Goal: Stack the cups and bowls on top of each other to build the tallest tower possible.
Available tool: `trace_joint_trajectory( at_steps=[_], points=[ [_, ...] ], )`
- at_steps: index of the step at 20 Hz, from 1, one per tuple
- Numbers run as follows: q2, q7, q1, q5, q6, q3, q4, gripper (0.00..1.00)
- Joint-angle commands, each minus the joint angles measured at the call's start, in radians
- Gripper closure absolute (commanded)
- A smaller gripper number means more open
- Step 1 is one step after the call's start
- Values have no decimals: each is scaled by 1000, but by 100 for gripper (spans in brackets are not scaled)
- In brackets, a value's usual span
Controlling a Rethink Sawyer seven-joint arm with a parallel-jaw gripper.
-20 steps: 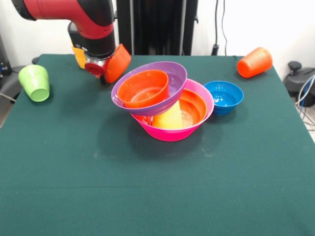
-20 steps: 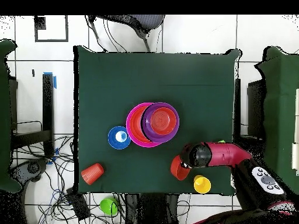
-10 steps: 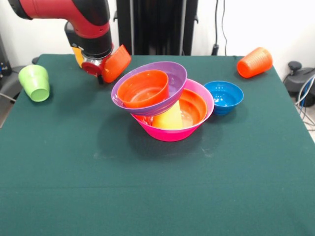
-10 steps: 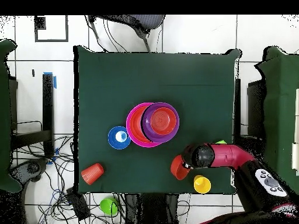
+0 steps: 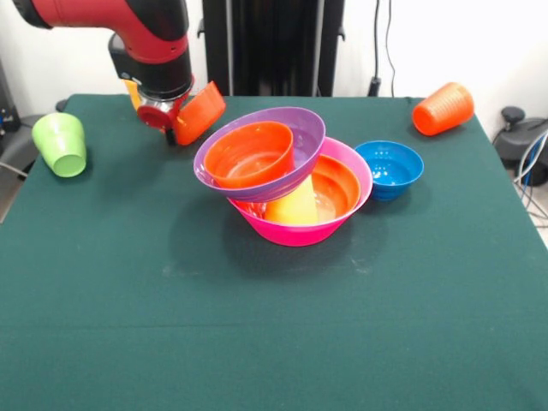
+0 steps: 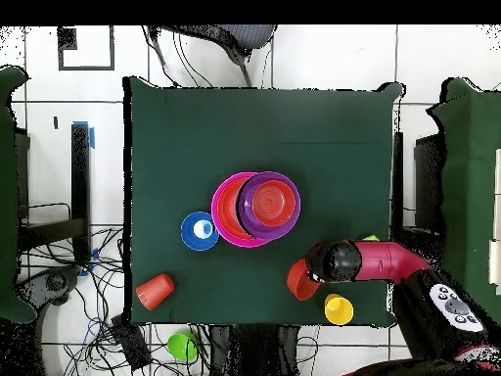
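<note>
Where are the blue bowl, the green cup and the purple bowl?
blue bowl [image 5: 390,168], front view, inner floor.
green cup [image 5: 60,144], front view, side wall.
purple bowl [image 6: 290,216], overhead view, bare rim right of the orange bowl inside.

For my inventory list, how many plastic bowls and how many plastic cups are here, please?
Glossy plastic bowls: 6 (pink, purple, large orange, blue, small orange, second small orange)
Small plastic cups: 4 (yellow, second yellow, green, orange cup)
Total: 10

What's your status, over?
Gripper holding small orange bowl, tilted, off the table. Tower leaning, purple bowl on top. Nothing between them.
</note>
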Motion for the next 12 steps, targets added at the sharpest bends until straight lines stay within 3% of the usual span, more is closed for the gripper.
trace_joint_trajectory(
  at_steps=[1, 4, 12],
  points=[
    [-143, 68, 30, -31, -86, 75, 6, 100],
    [-221, 56, 12, 2, -94, 113, 51, 100],
    [-299, 52, -11, 39, -108, 160, 93, 100]
  ],
)
